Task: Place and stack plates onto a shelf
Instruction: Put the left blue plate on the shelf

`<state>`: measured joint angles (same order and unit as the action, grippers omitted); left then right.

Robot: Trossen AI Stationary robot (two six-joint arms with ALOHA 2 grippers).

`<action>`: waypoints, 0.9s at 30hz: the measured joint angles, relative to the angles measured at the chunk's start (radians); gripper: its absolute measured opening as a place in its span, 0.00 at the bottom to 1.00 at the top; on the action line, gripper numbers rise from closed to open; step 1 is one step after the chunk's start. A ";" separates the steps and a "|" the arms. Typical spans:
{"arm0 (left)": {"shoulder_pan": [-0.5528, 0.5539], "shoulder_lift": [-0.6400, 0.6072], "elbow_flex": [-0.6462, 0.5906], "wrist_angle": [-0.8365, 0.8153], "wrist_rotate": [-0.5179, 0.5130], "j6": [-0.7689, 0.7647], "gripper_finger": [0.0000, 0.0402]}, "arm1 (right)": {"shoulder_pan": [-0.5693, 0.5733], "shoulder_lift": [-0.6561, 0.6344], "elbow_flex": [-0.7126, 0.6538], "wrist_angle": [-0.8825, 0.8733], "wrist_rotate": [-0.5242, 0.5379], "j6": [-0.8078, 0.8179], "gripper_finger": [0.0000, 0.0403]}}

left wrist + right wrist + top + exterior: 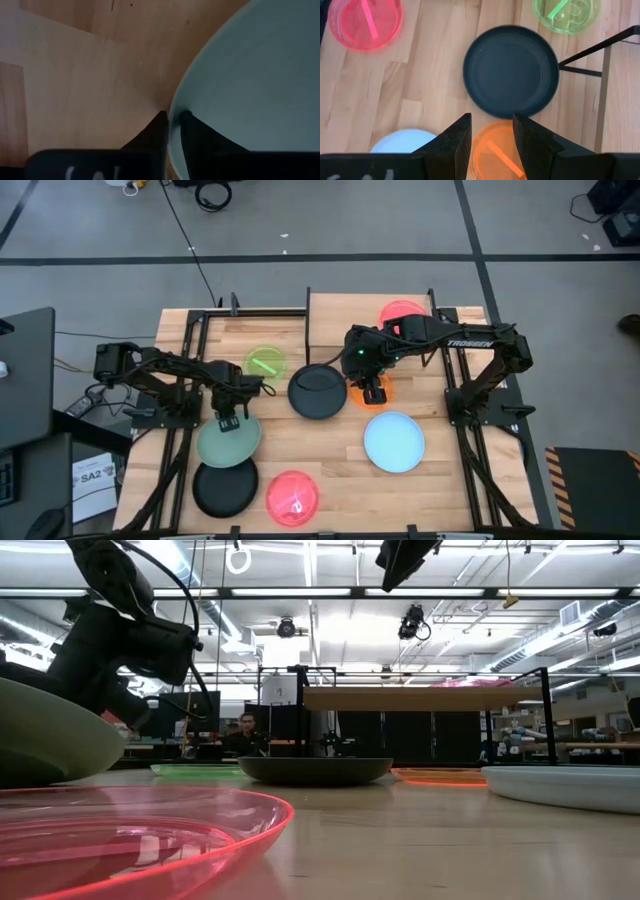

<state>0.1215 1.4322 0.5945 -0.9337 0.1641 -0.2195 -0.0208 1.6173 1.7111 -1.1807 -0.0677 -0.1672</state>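
Left gripper (226, 421) is at the far rim of the pale green round plastic plate (229, 440) at front-left; the left wrist view shows its fingers (156, 131) nearly together, straddling the rim, one outside and one inside, so clamped on the plate edge or about to be. I'd confirm the pinch is seated well past the lip before lifting, then lift slowly and level, since a thin rim grip lets the plate droop. Right gripper (491, 131) hovers over the small translucent orange plate (371, 391) with fingers apart, holding nothing. The raised light-wood shelf (335, 315) sits at the far edge with a translucent red plate (403, 311) on it; approach above its edge.
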 joint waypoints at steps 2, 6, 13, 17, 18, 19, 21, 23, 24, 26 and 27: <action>0.000 0.000 0.000 0.000 0.002 0.000 0.12 | 0.000 0.000 0.000 -0.011 0.000 -0.012 0.37; 0.000 0.000 0.000 -0.002 0.002 0.000 0.11 | -0.004 0.000 0.000 -0.011 0.000 -0.008 0.37; 0.000 0.000 0.000 -0.005 0.000 0.000 0.11 | -0.004 0.000 0.000 -0.011 0.000 -0.008 0.37; 0.000 0.000 0.001 -0.007 -0.001 -0.001 0.09 | -0.004 0.000 0.000 -0.011 0.000 -0.008 0.37; 0.000 0.000 0.001 -0.009 -0.001 0.000 0.08 | -0.004 0.000 0.000 -0.011 0.000 -0.008 0.37; 0.000 -0.001 0.001 -0.011 0.000 0.000 0.07 | -0.004 0.000 0.000 -0.011 0.000 -0.008 0.37; 0.000 -0.001 0.001 -0.014 0.002 0.000 0.06 | -0.004 0.000 0.000 -0.011 0.000 -0.008 0.37; 0.000 -0.001 0.001 -0.015 0.002 0.000 0.06 | -0.004 0.000 0.000 -0.013 0.000 -0.009 0.37; 0.000 -0.001 0.001 -0.016 0.002 0.000 0.06 | -0.004 0.000 0.000 -0.018 0.000 -0.009 0.37; 0.000 -0.001 0.001 -0.020 0.002 -0.001 0.06 | -0.004 0.000 0.000 -0.032 0.000 -0.009 0.37; 0.000 -0.001 0.001 -0.023 0.002 -0.001 0.06 | -0.004 0.000 0.000 -0.035 0.000 -0.008 0.37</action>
<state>0.1215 1.4315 0.5953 -0.9570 0.1658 -0.2203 -0.0249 1.6173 1.7107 -1.2158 -0.0677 -0.1757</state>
